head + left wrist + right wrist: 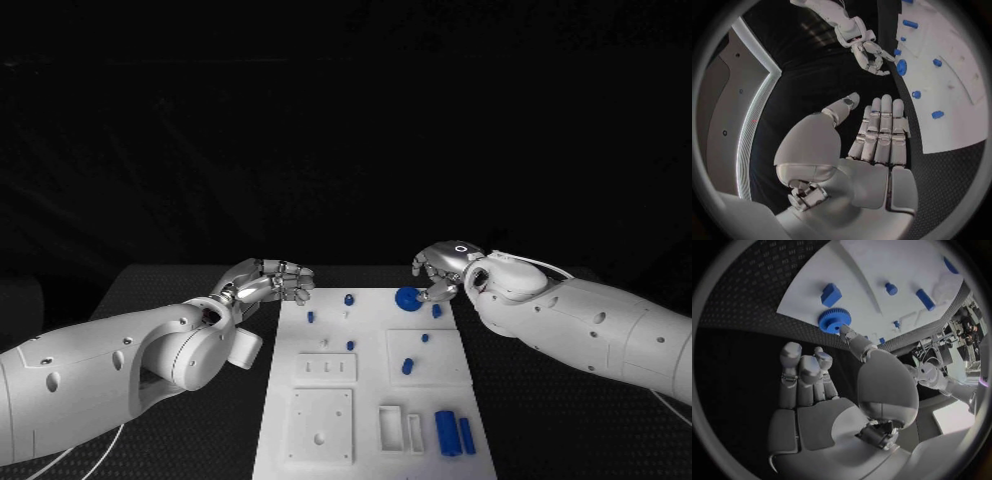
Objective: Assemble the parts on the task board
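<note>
Two hands flank the board: right hand, fingers loosely curled and holding nothing, hovers by the gear seemingly to grab it, left hand idle, fingers straight together.

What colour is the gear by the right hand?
Blue. The toothed gear shows best in the right wrist view, lying on the white task board near the right hand.
</note>
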`<act>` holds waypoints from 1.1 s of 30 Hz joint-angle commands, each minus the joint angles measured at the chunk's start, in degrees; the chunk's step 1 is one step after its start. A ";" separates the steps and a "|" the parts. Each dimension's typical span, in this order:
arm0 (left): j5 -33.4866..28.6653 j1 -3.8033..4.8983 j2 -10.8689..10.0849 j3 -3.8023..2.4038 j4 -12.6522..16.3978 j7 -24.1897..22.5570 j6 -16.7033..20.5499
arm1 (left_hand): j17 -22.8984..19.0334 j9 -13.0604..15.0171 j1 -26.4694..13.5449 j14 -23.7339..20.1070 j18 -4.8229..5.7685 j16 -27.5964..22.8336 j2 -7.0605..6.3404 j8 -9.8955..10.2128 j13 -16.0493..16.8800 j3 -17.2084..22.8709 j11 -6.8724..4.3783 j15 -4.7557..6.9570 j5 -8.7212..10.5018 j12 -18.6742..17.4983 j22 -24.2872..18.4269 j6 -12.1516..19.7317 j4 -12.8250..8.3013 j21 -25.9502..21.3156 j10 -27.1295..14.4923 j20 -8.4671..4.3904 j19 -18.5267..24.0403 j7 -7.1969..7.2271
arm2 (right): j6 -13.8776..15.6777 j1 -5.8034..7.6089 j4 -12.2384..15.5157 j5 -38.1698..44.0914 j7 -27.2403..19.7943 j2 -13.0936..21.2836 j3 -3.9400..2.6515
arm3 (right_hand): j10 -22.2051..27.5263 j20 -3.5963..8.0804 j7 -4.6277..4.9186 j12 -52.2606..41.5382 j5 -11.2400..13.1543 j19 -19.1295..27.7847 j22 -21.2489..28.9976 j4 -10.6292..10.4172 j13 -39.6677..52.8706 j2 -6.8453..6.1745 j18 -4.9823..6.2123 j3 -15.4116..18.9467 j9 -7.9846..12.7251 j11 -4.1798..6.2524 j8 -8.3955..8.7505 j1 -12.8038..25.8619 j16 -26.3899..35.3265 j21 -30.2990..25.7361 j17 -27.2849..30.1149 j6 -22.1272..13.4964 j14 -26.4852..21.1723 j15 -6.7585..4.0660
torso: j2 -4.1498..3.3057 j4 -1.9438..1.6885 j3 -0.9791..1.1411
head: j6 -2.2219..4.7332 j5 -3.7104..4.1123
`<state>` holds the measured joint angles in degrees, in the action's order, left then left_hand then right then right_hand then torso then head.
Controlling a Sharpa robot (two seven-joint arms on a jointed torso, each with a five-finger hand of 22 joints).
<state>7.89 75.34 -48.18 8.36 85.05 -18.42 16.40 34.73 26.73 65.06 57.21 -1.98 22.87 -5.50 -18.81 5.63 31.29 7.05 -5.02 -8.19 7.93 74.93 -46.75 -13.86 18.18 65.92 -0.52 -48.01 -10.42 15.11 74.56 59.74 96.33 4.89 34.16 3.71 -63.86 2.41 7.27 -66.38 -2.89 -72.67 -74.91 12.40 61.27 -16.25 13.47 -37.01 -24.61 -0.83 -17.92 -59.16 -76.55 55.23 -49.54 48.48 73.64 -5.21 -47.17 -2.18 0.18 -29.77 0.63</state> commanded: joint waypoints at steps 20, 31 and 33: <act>-0.30 -0.01 0.48 -0.01 -0.18 -0.49 -1.19 | 0.16 0.06 -0.36 -0.02 -1.11 -0.31 0.23 0.26 -0.10 0.09 0.45 -0.33 -0.27 -0.31 1.29 0.26 0.03 0.33 0.11 0.11 0.35 -0.05 | -2.40 -1.74 -3.13 -3.12 -2.58 -2.11 0.00 | 1.22 0.13 0.24 -2.27 -0.39 1.19 -1.32 -0.70 1.68 2.86 1.53 -3.01 -0.44 -0.23 -0.53 -1.51 -0.07 2.38 -2.02 1.89 -0.03 0.10 | -0.21 -0.67 0.12 | -0.54 0.25; -0.30 0.00 0.43 -0.01 -0.10 -0.43 -1.20 | 0.21 0.07 -0.40 -0.02 -1.11 -0.36 0.23 0.29 -0.11 0.09 0.48 -0.33 -0.28 -0.35 1.29 0.29 0.03 0.35 0.10 0.11 0.37 -0.07 | -2.86 -2.09 -4.17 -3.12 -2.81 -2.69 0.00 | 1.21 0.02 0.30 -2.28 -0.27 1.37 -1.28 -1.13 1.61 3.51 1.53 -4.05 -0.54 -0.28 -0.53 -1.69 0.13 2.72 -2.40 2.13 0.05 0.14 | -0.18 -0.54 0.17 | -0.81 0.06; -0.30 0.00 0.43 -0.01 -0.07 -0.43 -1.22 | 0.22 0.07 -0.42 -0.01 -1.11 -0.36 0.23 0.30 -0.11 0.08 0.49 -0.33 -0.28 -0.36 1.28 0.30 0.04 0.36 0.10 0.12 0.37 -0.08 | -3.13 -2.11 -4.22 -3.12 -2.83 -2.74 0.01 | 1.21 0.01 0.30 -2.28 -0.25 1.39 -1.28 -1.18 1.61 3.59 1.53 -4.14 -0.54 -0.29 -0.52 -1.68 0.15 2.75 -2.43 2.13 0.05 0.15 | -0.15 -0.52 0.15 | -0.84 0.08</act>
<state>7.79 75.29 -47.84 8.39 84.77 -18.34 16.13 34.86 26.73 65.06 57.21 -2.56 22.87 -5.50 -18.81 5.59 31.29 7.05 -5.02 -8.17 7.93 74.92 -46.75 -13.86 18.18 65.92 -0.51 -48.02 -10.42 13.66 72.72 55.63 93.15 2.55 31.51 3.60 -63.37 2.47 6.53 -68.32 -3.35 -71.73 -74.90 11.22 62.89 -13.04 13.20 -40.89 -25.18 -0.93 -18.26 -60.87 -76.55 57.69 -51.91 49.23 73.65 -5.20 -47.35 -2.77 0.33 -30.55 0.71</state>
